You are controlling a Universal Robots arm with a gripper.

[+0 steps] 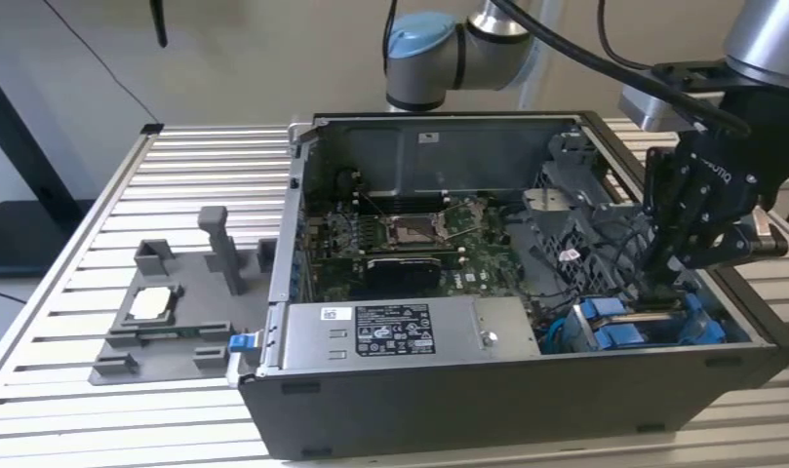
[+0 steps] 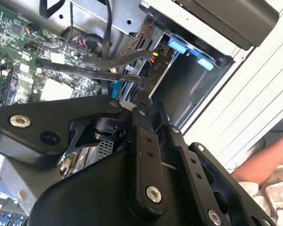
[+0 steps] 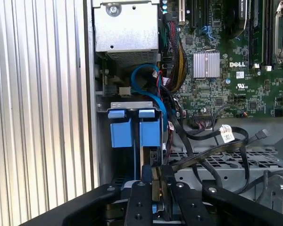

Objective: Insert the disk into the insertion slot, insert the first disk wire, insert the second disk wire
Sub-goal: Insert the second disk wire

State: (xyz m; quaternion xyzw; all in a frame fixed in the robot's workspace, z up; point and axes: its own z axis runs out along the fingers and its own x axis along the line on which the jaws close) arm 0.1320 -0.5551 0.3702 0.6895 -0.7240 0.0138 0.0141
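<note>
Bright daylight, soft blur, mild glare

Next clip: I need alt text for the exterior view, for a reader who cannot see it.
The robot arm's hand reaches down into an open computer case, just above the insertion slot with its blue tabs at the exterior view's right. A green motherboard lies inside the case, and a grey fixture tray with upright posts sits on the slatted table to the left.

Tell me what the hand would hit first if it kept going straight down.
Probably the drive bay with its blue tabs: the hand hangs right above it inside the case. Black cables run close by, and depth is unclear.
</note>
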